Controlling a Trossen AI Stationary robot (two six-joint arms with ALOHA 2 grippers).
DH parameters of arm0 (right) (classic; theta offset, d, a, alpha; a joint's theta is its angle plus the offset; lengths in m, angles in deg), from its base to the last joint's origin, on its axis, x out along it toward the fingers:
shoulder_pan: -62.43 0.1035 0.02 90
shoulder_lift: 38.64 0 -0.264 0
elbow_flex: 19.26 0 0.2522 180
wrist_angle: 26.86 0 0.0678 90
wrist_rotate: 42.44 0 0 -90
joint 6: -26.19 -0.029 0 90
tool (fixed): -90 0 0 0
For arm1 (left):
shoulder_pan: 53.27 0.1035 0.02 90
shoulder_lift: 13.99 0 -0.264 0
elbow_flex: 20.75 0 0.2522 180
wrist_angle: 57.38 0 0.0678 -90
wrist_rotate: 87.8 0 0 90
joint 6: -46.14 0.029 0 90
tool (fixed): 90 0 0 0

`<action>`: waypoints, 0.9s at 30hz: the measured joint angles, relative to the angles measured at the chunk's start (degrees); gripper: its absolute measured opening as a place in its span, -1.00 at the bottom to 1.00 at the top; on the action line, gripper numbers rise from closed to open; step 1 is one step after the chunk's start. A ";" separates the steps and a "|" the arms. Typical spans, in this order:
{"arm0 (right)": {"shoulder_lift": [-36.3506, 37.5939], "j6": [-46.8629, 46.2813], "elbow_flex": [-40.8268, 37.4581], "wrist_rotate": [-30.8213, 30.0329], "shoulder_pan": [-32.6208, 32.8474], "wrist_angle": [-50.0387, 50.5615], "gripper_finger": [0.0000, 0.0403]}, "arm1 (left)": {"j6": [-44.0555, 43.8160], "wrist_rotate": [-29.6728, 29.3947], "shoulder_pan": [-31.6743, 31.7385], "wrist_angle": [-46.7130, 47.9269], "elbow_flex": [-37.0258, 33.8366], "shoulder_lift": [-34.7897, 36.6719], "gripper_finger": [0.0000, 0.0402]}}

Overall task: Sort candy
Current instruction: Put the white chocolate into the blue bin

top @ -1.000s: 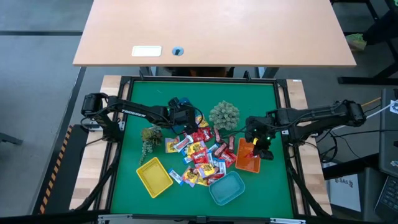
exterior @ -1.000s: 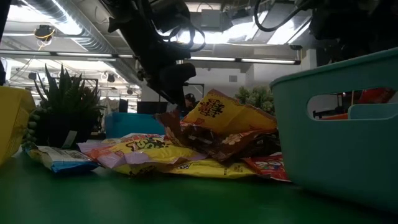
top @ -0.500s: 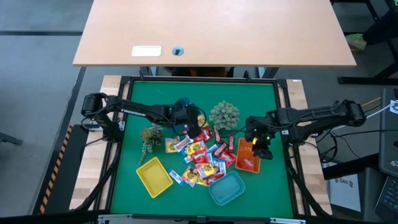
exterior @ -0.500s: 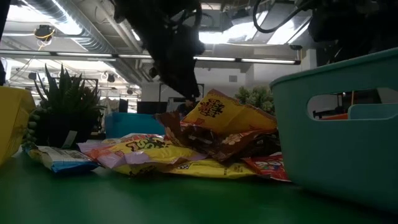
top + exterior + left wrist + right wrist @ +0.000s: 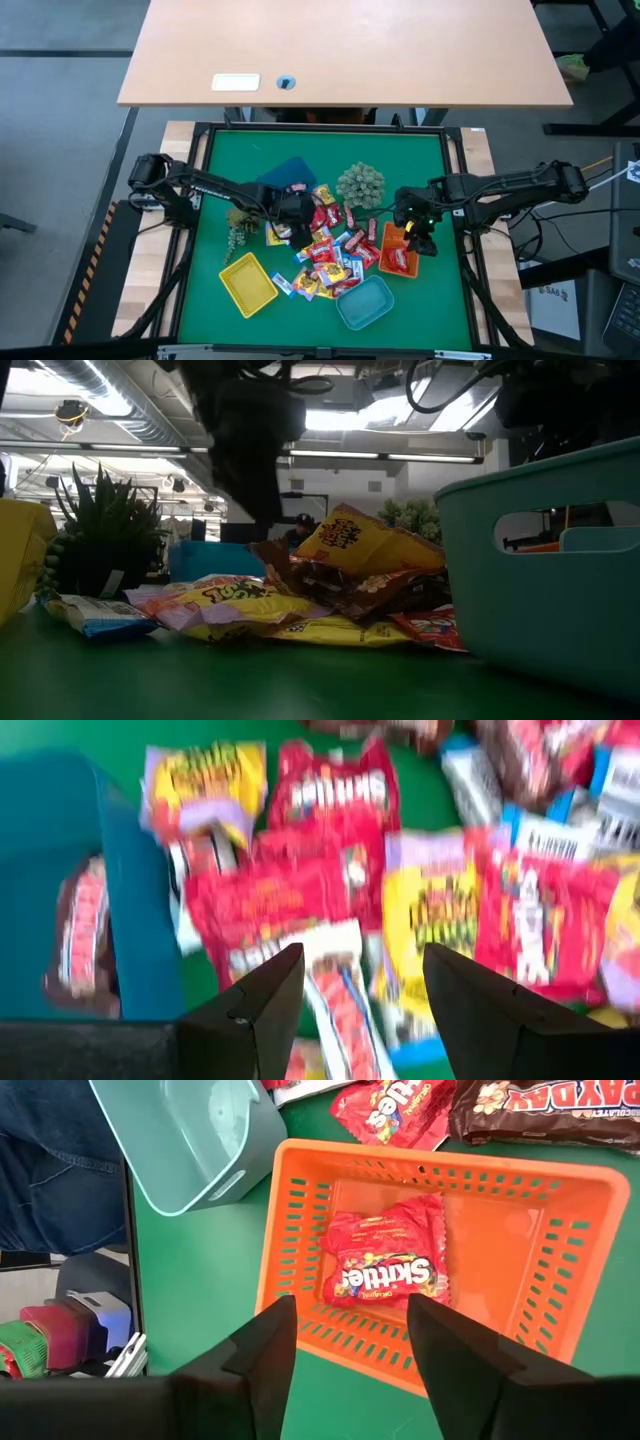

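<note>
A heap of candy (image 5: 325,250) in red, yellow and brown wrappers lies mid-table; in the low view the candy (image 5: 340,570) is piled up. My left gripper (image 5: 290,214) hangs open over the heap's left side, and in its wrist view the open fingers (image 5: 262,1008) frame red and yellow packs (image 5: 330,910). My right gripper (image 5: 350,1350) stands open above the orange tray (image 5: 560,1280), holding nothing. One red pack (image 5: 385,1265) lies flat on that tray's floor. The blue tray (image 5: 60,870) holds a brown bar (image 5: 80,935).
A yellow tray (image 5: 248,283) and a teal tray (image 5: 364,302) stand near the front edge. The blue tray (image 5: 290,172) sits behind the heap. Two spiky green plants (image 5: 360,185) (image 5: 240,222) flank the heap. Bare green mat lies at the far side.
My left gripper has swung from above the blue tray toward the near edge, out over the heap's left side, tipping as it went; the blue tray now shows uncovered. A red pack now lies in the orange tray below my right gripper, where none lay a second ago.
</note>
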 joint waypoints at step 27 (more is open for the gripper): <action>0.00 0.00 0.00 0.01 0.00 -0.11 -0.04 | -4.69 -2.37 -2.09 -19.43 -18.96 0.10 -0.04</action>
